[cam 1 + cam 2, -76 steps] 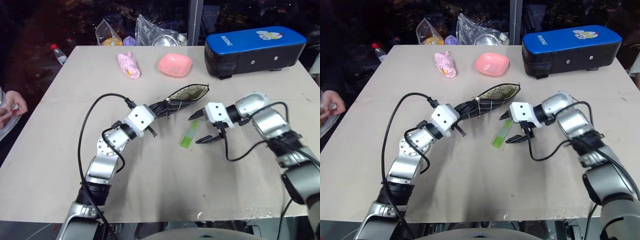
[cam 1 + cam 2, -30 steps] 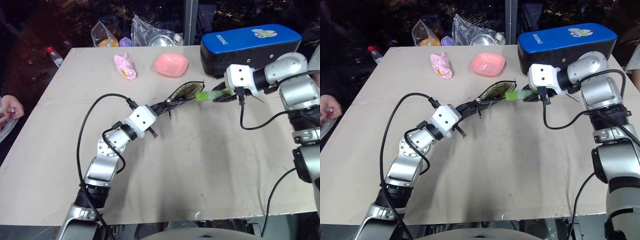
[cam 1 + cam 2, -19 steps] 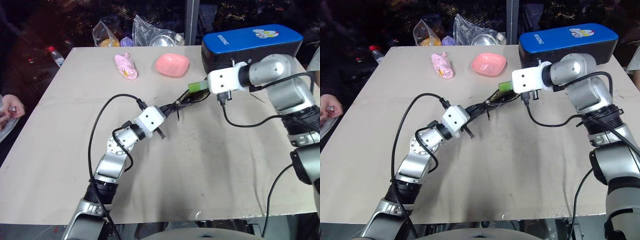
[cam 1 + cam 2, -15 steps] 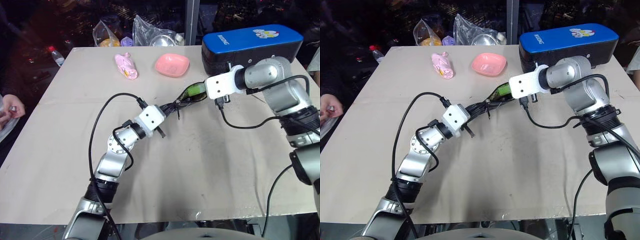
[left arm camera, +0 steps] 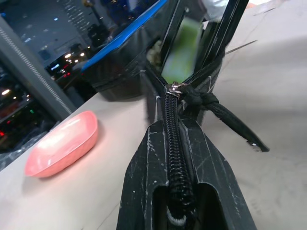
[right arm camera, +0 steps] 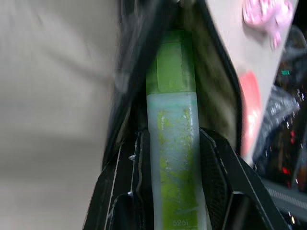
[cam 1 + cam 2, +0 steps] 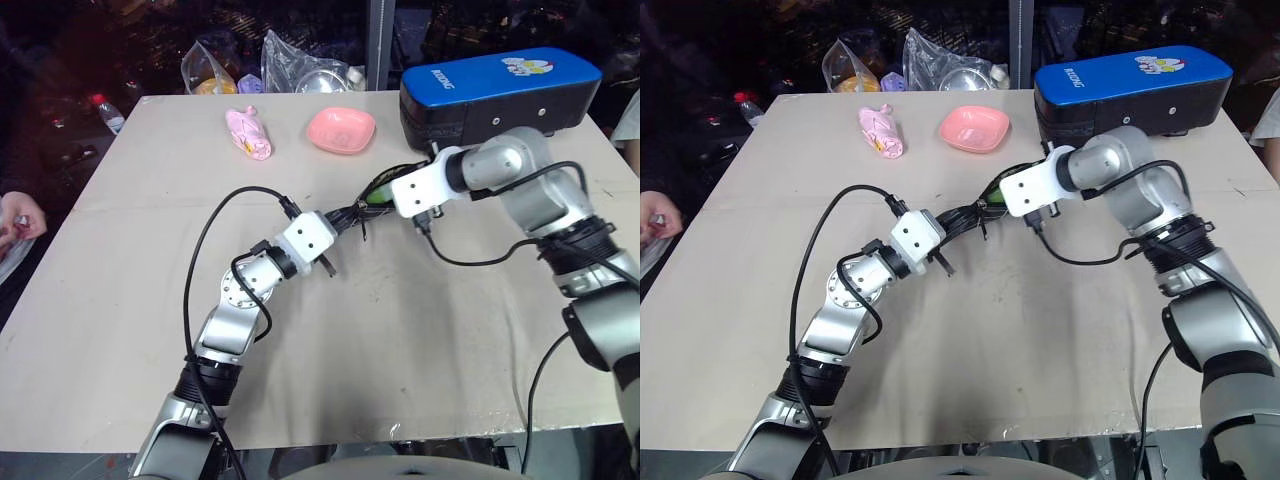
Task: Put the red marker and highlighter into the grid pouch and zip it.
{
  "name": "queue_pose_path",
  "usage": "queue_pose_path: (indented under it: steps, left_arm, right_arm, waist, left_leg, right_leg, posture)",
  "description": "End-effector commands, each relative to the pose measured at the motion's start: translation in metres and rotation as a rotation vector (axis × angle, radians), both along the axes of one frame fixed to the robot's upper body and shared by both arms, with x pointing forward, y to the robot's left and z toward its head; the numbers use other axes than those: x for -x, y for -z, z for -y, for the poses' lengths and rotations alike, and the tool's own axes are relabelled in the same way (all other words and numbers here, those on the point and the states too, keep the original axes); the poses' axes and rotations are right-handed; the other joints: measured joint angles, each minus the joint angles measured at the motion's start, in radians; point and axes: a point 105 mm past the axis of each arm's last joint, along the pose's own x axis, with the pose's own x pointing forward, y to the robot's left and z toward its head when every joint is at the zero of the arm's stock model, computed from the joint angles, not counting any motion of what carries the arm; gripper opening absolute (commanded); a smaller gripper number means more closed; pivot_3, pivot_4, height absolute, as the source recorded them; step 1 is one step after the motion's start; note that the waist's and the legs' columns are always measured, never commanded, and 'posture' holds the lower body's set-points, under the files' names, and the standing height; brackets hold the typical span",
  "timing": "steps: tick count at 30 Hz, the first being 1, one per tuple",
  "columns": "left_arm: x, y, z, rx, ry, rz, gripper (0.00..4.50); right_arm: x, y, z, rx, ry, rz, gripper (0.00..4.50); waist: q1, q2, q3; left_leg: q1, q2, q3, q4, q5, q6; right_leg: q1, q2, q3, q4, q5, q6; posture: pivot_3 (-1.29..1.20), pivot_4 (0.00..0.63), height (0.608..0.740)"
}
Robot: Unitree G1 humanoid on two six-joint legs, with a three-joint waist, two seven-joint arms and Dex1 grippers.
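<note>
1. At the centre of the table [image 7: 120, 300], the left gripper [image 7: 952, 222] is clenched on the closed end of the grid pouch [image 5: 178, 158], holding it up off the surface with its open mouth turned toward the right arm.
2. The right gripper [image 6: 170, 191] is grasping the highlighter [image 6: 171, 143] by its paler body end, one black finger on each side, with the green cap pointed into the pouch mouth.
3. The highlighter's leading end sits between the pouch's patterned lining walls; the rest stands outside, so it is partly in, not deposited.
4. The zipper pull [image 5: 173, 89] lies at the point where the opening begins, just beside the highlighter, with the teeth behind it closed.
5. The red marker cannot be located; whether it is already inside the pouch cannot be told.
6. Judgement: the step in hand is inserting the highlighter.
7. Judgement: the next move calls for pushing it further along the pouch's length, then releasing it and drawing the right gripper clear while the left keeps the pouch steady. Zipping is not yet begun.
8. Bystanding items: a pink dish [image 7: 343, 130] and a blue-topped case [image 7: 500, 85] rest at the far side, well apart from the work.
</note>
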Motion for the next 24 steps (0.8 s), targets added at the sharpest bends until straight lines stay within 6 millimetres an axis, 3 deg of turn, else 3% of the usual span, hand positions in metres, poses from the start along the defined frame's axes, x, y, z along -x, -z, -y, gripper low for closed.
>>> queue_pose_path:
  steps: [1,5,6,11,12,15,18,22,24]
  left_arm:
    - [0.004,-0.016,0.005,0.024,0.029,0.063,0.00]
    - [0.005,-0.014,0.004,0.029,0.026,0.056,0.00]
    - [0.005,-0.013,0.004,0.030,0.024,0.054,0.00]
    - [0.003,-0.012,0.002,0.037,0.009,0.045,0.00]
    - [0.003,-0.012,0.001,0.039,0.007,0.044,0.00]
    - [0.001,-0.010,-0.002,0.048,-0.006,0.031,0.00]
    - [0.000,-0.008,-0.001,0.055,-0.009,0.017,0.00]
    - [0.002,-0.006,0.000,0.074,-0.002,-0.002,0.00]
    - [0.002,-0.006,0.000,0.077,0.004,-0.008,0.00]
  right_arm:
    - [0.009,-0.006,-0.013,-0.069,-0.069,-0.001,0.72]
    - [0.008,-0.005,-0.013,-0.099,-0.124,0.013,0.72]
    - [0.007,-0.006,-0.010,-0.105,-0.124,0.006,1.78]
    - [0.001,-0.023,0.015,-0.220,-0.028,-0.039,4.19]
    - [0.002,-0.027,0.018,-0.240,-0.013,-0.053,4.45]
    - [0.013,-0.051,0.037,-0.396,0.056,-0.140,4.45]
    - [0.036,-0.070,0.038,-0.616,0.099,-0.280,4.45]
    - [0.082,-0.046,0.035,-0.705,0.141,-0.617,4.45]
    - [0.094,-0.028,0.036,-0.723,0.224,-0.744,4.45]
  waist:
    - [0.003,0.000,0.000]
    - [0.006,0.000,0.000]
    - [0.005,0.000,0.000]
    - [0.004,0.000,0.000]
    - [0.004,0.000,0.000]
    - [0.007,0.000,0.000]
    - [0.009,0.000,0.000]
    - [0.010,0.000,0.000]
    - [0.014,0.000,0.000]
  left_leg:
    - [0.000,0.000,0.000,0.000,0.000,0.000]
    - [0.000,0.000,0.000,0.001,0.000,0.000]
    - [0.000,-0.001,0.000,0.001,0.000,0.000]
    - [0.000,0.000,0.000,0.000,0.000,0.000]
    - [0.000,0.000,0.000,0.000,0.000,0.000]
    - [0.000,0.000,0.000,0.001,0.000,0.000]
    - [-0.001,0.000,-0.001,0.000,0.000,0.000]
    - [-0.002,0.001,-0.003,0.001,0.000,0.001]
    - [-0.002,0.001,-0.004,0.001,0.000,0.001]
  right_leg:
    - [0.000,0.000,0.000,0.000,0.000,0.000]
    - [0.001,0.000,0.000,0.000,0.000,0.000]
    - [0.001,0.000,0.000,0.000,0.000,0.000]
    - [0.000,0.000,0.000,0.000,0.000,0.000]
    - [0.000,0.000,0.000,0.000,0.000,0.000]
    - [0.001,0.000,0.000,0.000,0.000,0.000]
    - [0.000,-0.001,0.000,-0.001,0.000,0.000]
    - [0.001,-0.002,-0.002,-0.001,0.000,0.000]
    - [0.001,-0.006,-0.003,-0.001,0.000,0.000]
  posture:
    - [0.00,0.150,0.726]
    - [0.00,0.150,0.726]
    - [0.00,0.150,0.726]
    - [0.00,0.150,0.726]
    - [0.00,0.150,0.726]
    - [0.00,0.150,0.726]
    - [0.00,0.150,0.726]
    - [0.00,0.150,0.726]
    - [0.00,0.150,0.726]
